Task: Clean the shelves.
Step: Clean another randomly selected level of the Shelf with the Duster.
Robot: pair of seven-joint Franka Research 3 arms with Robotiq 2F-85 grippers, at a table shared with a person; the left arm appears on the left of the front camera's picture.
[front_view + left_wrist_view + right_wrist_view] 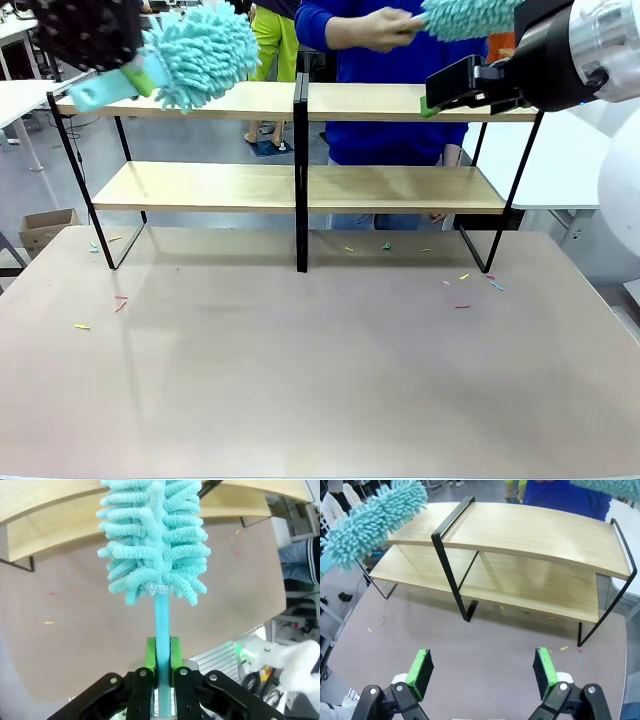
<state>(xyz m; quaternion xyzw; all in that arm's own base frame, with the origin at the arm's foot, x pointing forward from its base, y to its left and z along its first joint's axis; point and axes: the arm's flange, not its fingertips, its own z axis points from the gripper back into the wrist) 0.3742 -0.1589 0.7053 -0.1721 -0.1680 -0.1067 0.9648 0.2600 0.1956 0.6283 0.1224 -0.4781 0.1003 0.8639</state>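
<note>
We see a greyish-beige table dotted with small coloured scraps, most of them lying toward its far side. On the floor at the left we find a cardboard box, and a white table stands at the far right

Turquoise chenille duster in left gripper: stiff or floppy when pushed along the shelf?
The turquoise chenille duster likely squashes: loose fringed head. Its thin flat handle may bend slightly. Probably light: the left gripper pinches it alone.

Bright, even light leaves a soft sheen on the table. Both wrist views bow the shelves toward the edges.
</note>
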